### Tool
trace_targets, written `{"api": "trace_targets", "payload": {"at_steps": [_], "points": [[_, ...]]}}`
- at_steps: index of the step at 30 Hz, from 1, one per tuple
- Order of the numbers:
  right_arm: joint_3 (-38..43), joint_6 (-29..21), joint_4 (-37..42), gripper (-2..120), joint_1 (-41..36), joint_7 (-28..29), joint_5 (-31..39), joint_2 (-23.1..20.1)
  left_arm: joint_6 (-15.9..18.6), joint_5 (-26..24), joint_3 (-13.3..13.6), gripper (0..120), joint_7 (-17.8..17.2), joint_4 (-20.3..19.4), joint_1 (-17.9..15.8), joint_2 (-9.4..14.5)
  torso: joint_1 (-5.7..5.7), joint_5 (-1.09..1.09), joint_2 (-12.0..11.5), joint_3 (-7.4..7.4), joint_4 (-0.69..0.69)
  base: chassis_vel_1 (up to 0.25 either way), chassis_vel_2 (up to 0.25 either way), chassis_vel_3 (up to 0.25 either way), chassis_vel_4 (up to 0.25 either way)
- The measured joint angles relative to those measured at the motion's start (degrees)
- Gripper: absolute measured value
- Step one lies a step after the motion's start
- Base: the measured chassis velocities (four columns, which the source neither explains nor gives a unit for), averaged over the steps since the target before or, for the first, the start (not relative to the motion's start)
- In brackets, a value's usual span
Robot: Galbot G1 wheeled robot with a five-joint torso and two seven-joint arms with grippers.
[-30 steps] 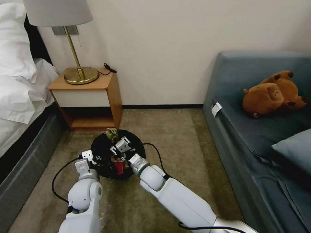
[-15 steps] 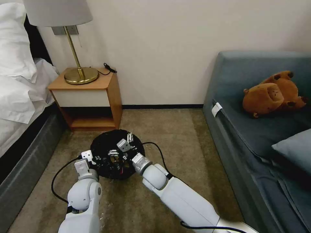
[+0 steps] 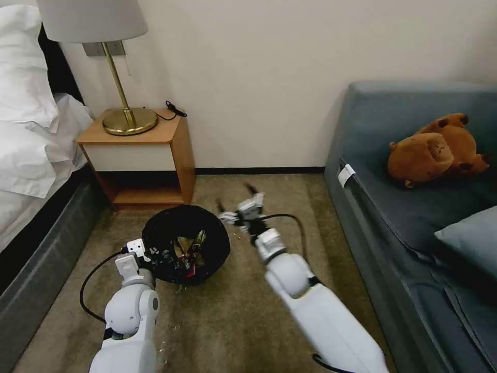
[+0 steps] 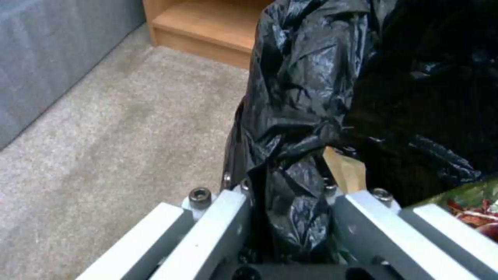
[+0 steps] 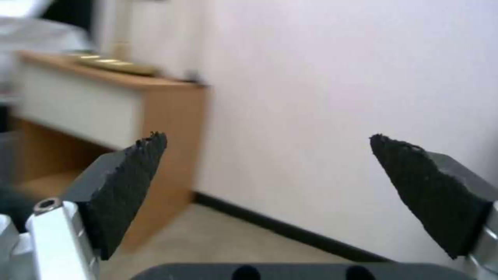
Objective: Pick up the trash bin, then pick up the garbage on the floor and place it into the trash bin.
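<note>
Fingers of left gripper (image 4: 288,217) pinch only bin (image 3: 186,243) liner at near-left rim — yours could slip, tipping garbage (image 3: 190,255) out. Right gripper (image 3: 241,207) spread empty, just right of bin.

Floor: beige carpet (image 3: 290,191).
On carpet: wooden nightstand (image 3: 150,155), beyond the left gripper's fingers (image 3: 147,254); blue sofa (image 3: 393,217), past the right gripper's fingers (image 3: 253,199).

Glossy white rounded arm shells, black cables looping off both. The left gripper (image 4: 290,217) shows pale grey bars with dark screws; the right gripper (image 5: 267,171) wears rough black wedge pads.
</note>
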Motion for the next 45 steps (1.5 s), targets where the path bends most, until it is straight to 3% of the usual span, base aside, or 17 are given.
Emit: {"api": "trace_targets", "payload": {"at_steps": [4,11,30,35,37,40,42,45], "points": [[6.07,-1.92,2.69,100,-2.56,1.29,0.16,-0.03,-0.05,-0.09,-0.06,3,0.41,0.27,-0.05,0.27,0.00,0.00,0.00,0.00,0.01,0.000,0.000,0.000,0.000],[16.41,-2.53,5.67,100,-9.21,-2.05,0.99,0.71,-0.31,0.41,0.55,3,1.17,0.96,0.06,0.36,0.00,0.00,0.00,0.00,0.00,0.000,0.000,0.000,0.000],[20.61,2.46,2.53,100,-13.88,-2.19,1.25,3.33,-0.24,-0.19,0.71,3,1.55,0.98,0.31,1.63,0.00,-0.02,0.00,0.00,0.01,0.000,0.000,0.000,0.000],[20.82,2.66,2.55,100,-14.15,-2.27,1.08,3.41,3.00,-6.92,0.78,3,0.63,0.47,-0.34,2.12,0.00,-0.02,0.00,0.00,0.02,0.000,0.000,0.000,0.000],[21.18,3.08,2.61,100,-14.69,-2.43,0.87,3.47,5.39,-13.76,0.09,3,-1.24,0.35,-1.76,2.61,0.00,-0.01,0.00,0.00,0.00,0.000,0.000,0.000,0.000],[21.26,3.22,2.71,100,-15.09,-2.46,0.84,3.58,6.12,-17.26,-0.42,3,-2.24,0.35,-2.38,2.68,0.00,-0.01,0.00,0.00,0.02,0.000,0.000,0.000,0.000],[21.27,3.57,2.87,100,-15.75,-2.51,0.62,3.88,7.86,-25.42,-1.67,3,-4.76,0.28,-3.68,2.57,0.00,-0.02,0.00,0.00,0.01,0.000,0.000,0.000,0.000],[21.46,4.17,2.83,100,-16.05,-2.52,0.34,3.92,8.38,-29.05,-2.75,3,-6.59,0.84,-4.85,2.58,0.00,-0.01,0.00,0.00,0.00,0.000,0.000,0.000,0.000]]}}
